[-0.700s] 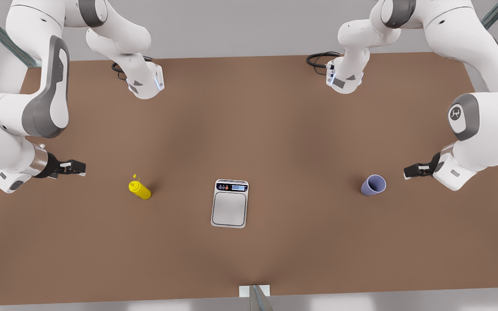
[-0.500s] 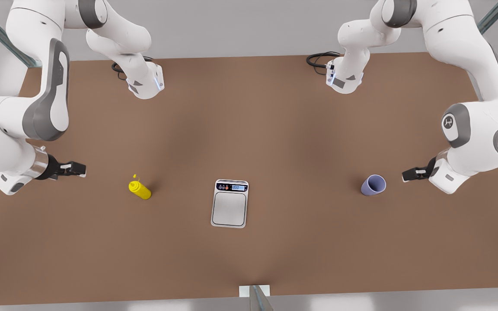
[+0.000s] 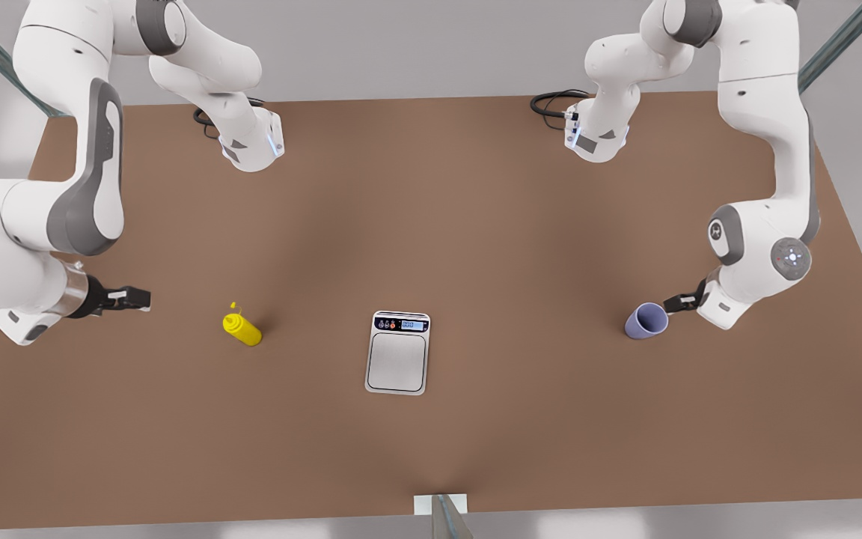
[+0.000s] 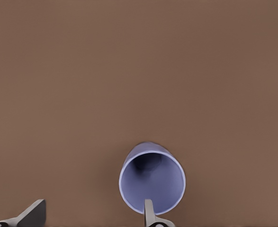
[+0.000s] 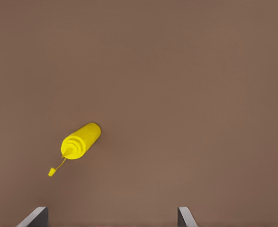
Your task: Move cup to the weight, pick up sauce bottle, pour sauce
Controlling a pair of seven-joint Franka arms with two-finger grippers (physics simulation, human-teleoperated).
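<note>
From the front view, the cup (image 3: 646,321) stands upright on the brown table (image 3: 476,224) toward the edge on the front view's right, with the weight (image 3: 398,352) near the middle of the table and the sauce bottle (image 3: 241,328) well apart from both, toward the opposite edge. The left gripper (image 3: 672,305) sits right at the cup's rim on its outer side; from here I cannot tell whether it touches. The right gripper (image 3: 132,299) waits near the table's other side edge, pointing toward the bottle and clear of it. In the left wrist view the cup (image 4: 152,178) shows its dark inside, and the left gripper (image 4: 94,215) is spread wide and holds nothing: one fingertip (image 4: 149,210) overlaps the rim while the other stands off to the side over bare table. I'd judge the grasp is off-centre, so the arm ought to shift sideways until the cup wall lies between the two fingers, sink lower along the taper, then close gently so the cup doesn't tip or skid. In the right wrist view the sauce bottle (image 5: 80,141) stands ahead with its small cap dangling beside the nozzle, and the right gripper (image 5: 111,216) is wide apart and empty.
</note>
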